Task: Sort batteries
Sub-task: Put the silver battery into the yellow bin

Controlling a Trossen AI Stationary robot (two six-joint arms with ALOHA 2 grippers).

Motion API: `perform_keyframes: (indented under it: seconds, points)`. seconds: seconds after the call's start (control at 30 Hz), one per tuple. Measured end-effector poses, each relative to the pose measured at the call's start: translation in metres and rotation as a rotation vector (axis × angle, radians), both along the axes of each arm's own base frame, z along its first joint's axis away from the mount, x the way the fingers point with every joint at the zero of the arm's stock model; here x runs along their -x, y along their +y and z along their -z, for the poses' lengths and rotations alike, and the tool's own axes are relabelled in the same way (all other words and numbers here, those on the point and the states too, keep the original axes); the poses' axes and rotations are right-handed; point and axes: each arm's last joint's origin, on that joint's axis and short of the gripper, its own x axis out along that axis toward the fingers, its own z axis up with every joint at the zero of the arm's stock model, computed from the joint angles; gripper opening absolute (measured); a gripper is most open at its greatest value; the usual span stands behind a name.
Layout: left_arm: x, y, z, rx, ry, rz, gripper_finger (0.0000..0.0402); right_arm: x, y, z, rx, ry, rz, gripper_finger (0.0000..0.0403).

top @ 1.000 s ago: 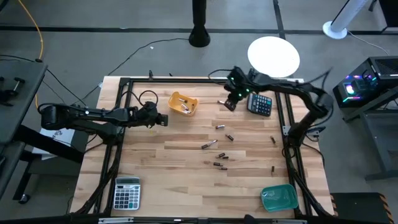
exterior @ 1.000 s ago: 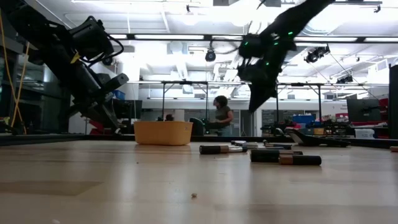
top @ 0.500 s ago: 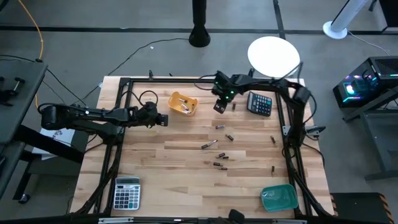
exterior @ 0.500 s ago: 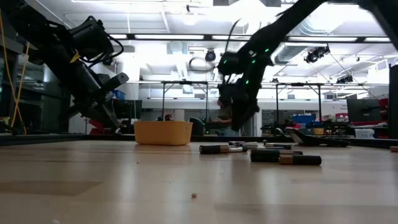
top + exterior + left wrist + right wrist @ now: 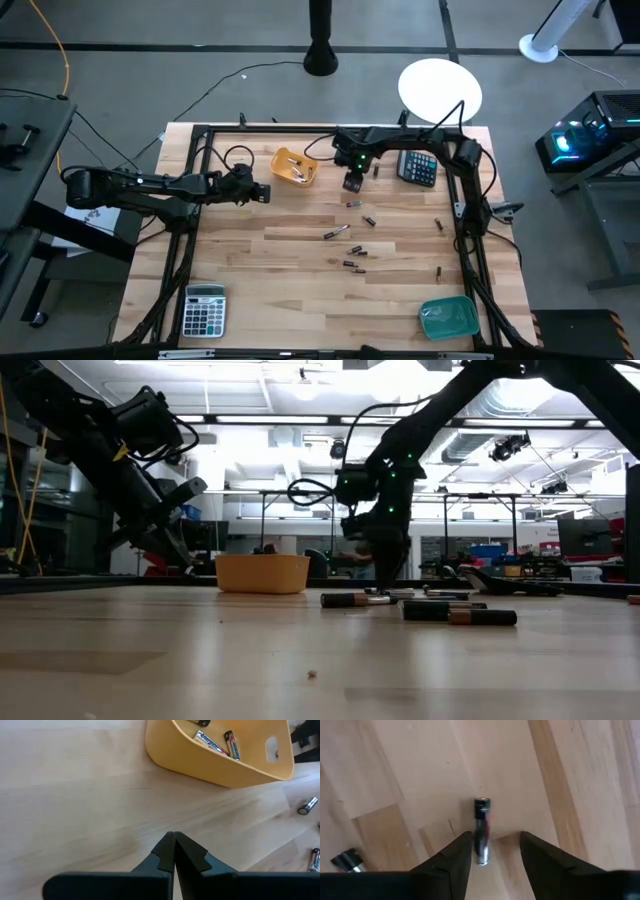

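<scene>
Several small dark and silvery batteries (image 5: 352, 250) lie scattered on the wooden table's middle. More batteries (image 5: 212, 742) lie in the yellow tray (image 5: 294, 166) at the far side. My right gripper (image 5: 352, 184) is open and points down, low over the table just right of the yellow tray. In the right wrist view its fingers (image 5: 492, 845) stand on either side of one battery (image 5: 481, 827) that lies flat on the wood. I cannot tell whether they touch it. My left gripper (image 5: 262, 193) is shut and empty, left of the yellow tray (image 5: 225, 765).
A teal tray (image 5: 449, 317) stands at the near right corner. One calculator (image 5: 418, 167) lies at the far right and another (image 5: 204, 310) at the near left. A further battery (image 5: 347, 860) lies close to my right gripper. A black frame runs round the table.
My right gripper has gone from beside the far-right calculator toward the table's left edge and down, and now stands low over a battery near the yellow tray. The batteries and trays have stayed where they were.
</scene>
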Motion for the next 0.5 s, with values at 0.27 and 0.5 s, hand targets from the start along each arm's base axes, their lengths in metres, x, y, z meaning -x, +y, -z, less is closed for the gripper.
perform_keyframes:
  seconds: [0.27, 0.5]
  points:
    - [0.000, 0.000, 0.000, 0.004, 0.002, 0.020, 0.0000, -0.005, 0.009, 0.004, 0.050, 0.064, 0.031, 0.0018]
    - [-0.002, -0.005, 0.000, 0.056, -0.004, 0.132, 0.0000, -0.032, 0.000, -0.059, 0.075, -0.177, 0.072, 0.0008]
